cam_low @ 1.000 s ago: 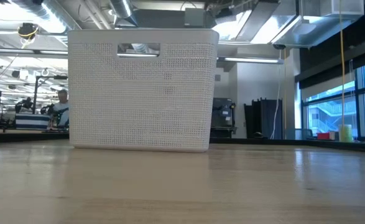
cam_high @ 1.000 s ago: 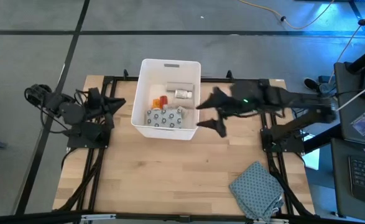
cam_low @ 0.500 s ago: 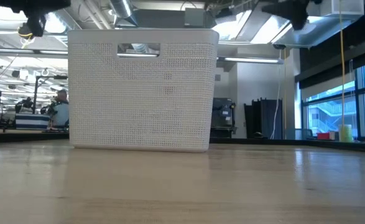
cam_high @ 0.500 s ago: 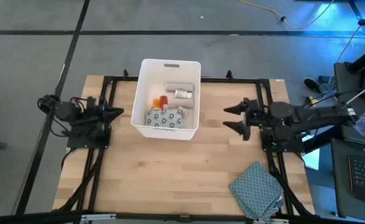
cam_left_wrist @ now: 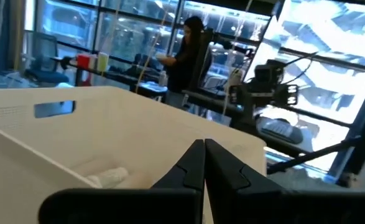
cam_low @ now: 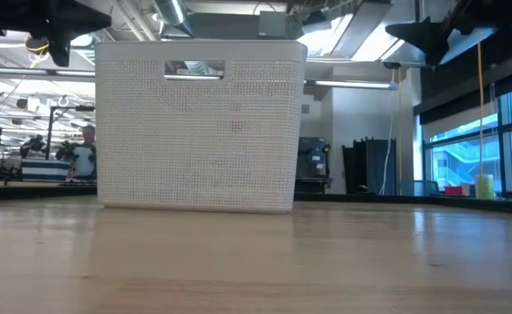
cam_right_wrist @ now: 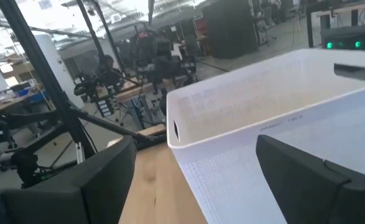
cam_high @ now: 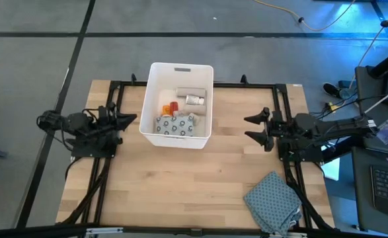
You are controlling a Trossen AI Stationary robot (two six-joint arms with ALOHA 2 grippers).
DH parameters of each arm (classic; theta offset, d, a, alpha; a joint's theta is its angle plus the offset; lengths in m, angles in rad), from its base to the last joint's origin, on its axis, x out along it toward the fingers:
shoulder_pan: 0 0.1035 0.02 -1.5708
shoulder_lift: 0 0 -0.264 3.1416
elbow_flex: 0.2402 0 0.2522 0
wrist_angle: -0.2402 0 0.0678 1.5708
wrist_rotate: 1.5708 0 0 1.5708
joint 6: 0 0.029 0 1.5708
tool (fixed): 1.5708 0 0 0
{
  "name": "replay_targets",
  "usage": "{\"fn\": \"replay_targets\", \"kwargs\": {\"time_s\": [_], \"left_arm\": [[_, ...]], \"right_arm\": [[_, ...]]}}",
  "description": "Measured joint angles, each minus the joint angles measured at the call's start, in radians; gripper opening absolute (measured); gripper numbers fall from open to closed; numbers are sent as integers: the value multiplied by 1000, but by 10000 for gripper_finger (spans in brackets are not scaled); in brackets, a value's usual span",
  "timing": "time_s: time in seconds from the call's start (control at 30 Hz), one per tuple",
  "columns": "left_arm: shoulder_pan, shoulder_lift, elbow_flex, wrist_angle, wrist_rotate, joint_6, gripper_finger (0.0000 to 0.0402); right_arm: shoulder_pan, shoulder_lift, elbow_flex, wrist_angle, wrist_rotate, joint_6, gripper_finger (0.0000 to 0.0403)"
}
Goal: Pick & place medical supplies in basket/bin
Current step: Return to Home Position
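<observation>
Since a second ago the right gripper (cam_high: 248, 128) has pulled away from beside the bin (cam_high: 152, 86). It now hangs near the right edge of the table (cam_high: 180, 178), fingers spread apart. The left gripper (cam_high: 130, 119) sits at the left side, its tip near the bin's wall, fingers pressed together. The bin stands at the table's back middle, holding a blue-dotted pack (cam_high: 175, 123), a red bottle (cam_high: 173, 106), a white bottle (cam_high: 194, 100) and a greyish box (cam_high: 191, 91). A patterned cloth (cam_high: 273, 201) lies at the front right corner.

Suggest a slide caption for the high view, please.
White bin holding medical supplies, flanked by left end effector and right end effector.
</observation>
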Motion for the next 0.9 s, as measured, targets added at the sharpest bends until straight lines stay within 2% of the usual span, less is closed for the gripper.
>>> {"fn": "replay_targets", "kwargs": {"time_s": [0.23,0.47,0.73,0.9], "left_arm": [[209,2,-12,0,125,2,1],[414,-1,-112,72,325,-71,3],[584,-8,-132,76,355,-57,5],[684,-9,-132,22,427,-90,1]], "right_arm": [[0,-18,0,4,0,-19,331],[0,-18,0,4,0,-12,331],[0,-18,0,2,0,-1,331],[0,-18,0,-18,0,-24,331]]}}
